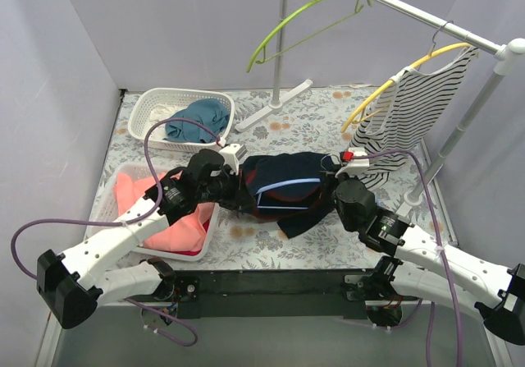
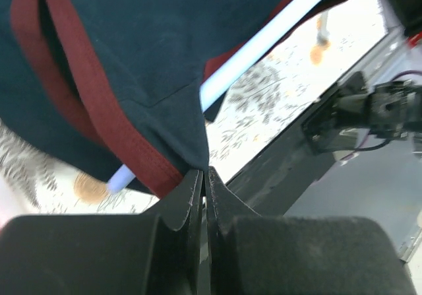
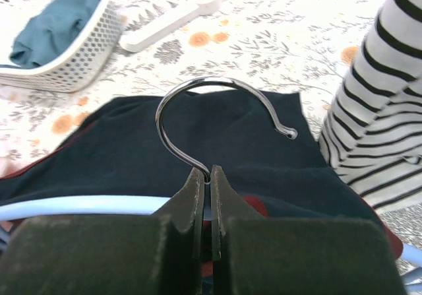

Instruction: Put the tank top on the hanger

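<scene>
Centrally, the navy tank top (image 1: 289, 174) is bunching over the floral table (image 1: 328, 116); the left gripper (image 2: 206, 176) is pinching its soft fabric, the right gripper (image 3: 210, 177) clamping the light-blue hanger (image 2: 264, 43) below its curved metal hook (image 3: 173, 92).

White arms (image 1: 107, 252), black joints (image 1: 64, 289) — purple cables (image 1: 74, 222), black wedge-shaped jaws.

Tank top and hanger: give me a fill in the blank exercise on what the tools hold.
The left tool is shut on the tank top, whose trim is dark ____.
The right tool is shut on the hanger at its metal ____.
The yellow hanger carries the ____ top.
Missing: red; hook; striped.
</scene>
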Controlling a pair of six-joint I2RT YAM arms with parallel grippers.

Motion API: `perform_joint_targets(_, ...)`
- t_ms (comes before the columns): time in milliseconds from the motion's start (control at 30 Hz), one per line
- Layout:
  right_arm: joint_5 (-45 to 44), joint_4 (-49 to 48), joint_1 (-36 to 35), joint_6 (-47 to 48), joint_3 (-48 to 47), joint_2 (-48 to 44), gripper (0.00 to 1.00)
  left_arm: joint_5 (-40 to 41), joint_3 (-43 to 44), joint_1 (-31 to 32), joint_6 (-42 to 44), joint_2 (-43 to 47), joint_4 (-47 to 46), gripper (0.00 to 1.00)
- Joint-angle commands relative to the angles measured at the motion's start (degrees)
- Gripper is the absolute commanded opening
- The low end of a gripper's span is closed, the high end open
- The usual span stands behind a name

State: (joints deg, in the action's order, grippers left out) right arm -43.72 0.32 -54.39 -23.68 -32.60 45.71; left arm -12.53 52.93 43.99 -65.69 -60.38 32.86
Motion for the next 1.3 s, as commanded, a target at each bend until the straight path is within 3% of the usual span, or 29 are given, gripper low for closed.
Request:
perform_joint_targets(0, -1.7, -3.7, -2.1, -2.0, -5.6, 1.5, 0.01, -2.8, 6.4, -0.1, -1.4, -1.0, -5.1, 0.00)
perform_joint_targets(500, -6.6, -6.2, -10.3, -0.3, -16.3, 9.4, 0.01, 4.8, 14.9, -0.2, -4.4, 2.8, -4.0, 0.01)
perform_joint_targets(667, -7.3, -7.9, -12.8, 1.1, -18.2, 11.7, 0.01, 6.6, 14.0, -0.1, -4.0, 5.6, -1.9, 0.06)
perform_joint_targets(767, -7.2, -7.9, -13.5, 1.9, -19.5, 13.2, 0.01, 7.4, 14.7, -0.1, -2.6, 7.4, 0.7, 0.13)
perform_joint_targets(867, -6.7, -8.0, -13.6, 3.8, -20.7, 13.9, 0.01, 7.4, 16.5, -0.2, -0.1, 8.4, 4.0, 0.24)
perform_joint_targets(933, -5.9, -8.1, -13.7, 5.7, -22.3, 14.2, 0.01, 7.4, 18.1, -0.2, 1.7, 9.5, 5.8, 0.39)
perform_joint_targets(1000, -4.2, -8.0, -13.6, 6.6, -24.0, 14.9, 0.01, 7.2, 19.6, -0.1, 3.1, 9.8, 6.9, 0.40)
perform_joint_targets(1067, -2.2, -8.0, -13.8, 7.9, -25.2, 15.7, 0.01, 7.8, 22.6, -0.2, 5.3, 9.6, 7.6, 0.50)
perform_joint_targets(1267, 8.3, -7.1, -14.2, 16.0, -34.3, 19.3, 0.01, 11.5, 31.7, -0.1, 12.9, 6.7, 11.7, 0.56)
